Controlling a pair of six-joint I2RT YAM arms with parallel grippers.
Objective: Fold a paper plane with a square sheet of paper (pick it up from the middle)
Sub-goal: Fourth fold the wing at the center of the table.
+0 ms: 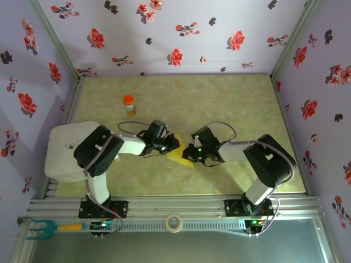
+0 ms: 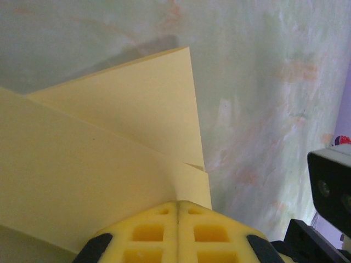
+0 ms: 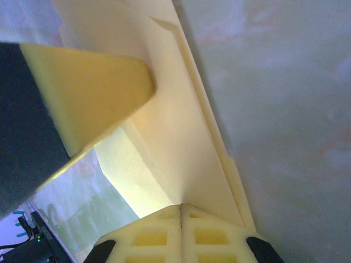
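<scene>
The square sheet of paper (image 1: 182,156), creased into a layered, pointed shape, sat directly between the two pincers, and both had hold of it. In the left wrist view it spread straight ahead of the left gripper (image 2: 177,205). That gripper's yellow pads were pressed flat together on the near edge, at the spot where two folded layers met. A pointed flap reached away from those fingertips over the table (image 2: 274,82), and its shadow suggested the paper was held slightly above the surface.

The right gripper (image 3: 181,207) was likewise fully closed on the sheet from the opposite side, with the paper rising ahead of its tips as a narrow stepped band.

From above, the visible yellow strip ran diagonally across the gap between the two pincers, its lower tip poking out on the near side of the right one. Neither arm was clearly nearer, since each touched the sheet at its own fingertips. The next fold probably depended on that shared line, with one pincer anchoring while the other turned its side over.

The orange-capped bottle (image 1: 129,104) stood well beyond the left pincer.
</scene>
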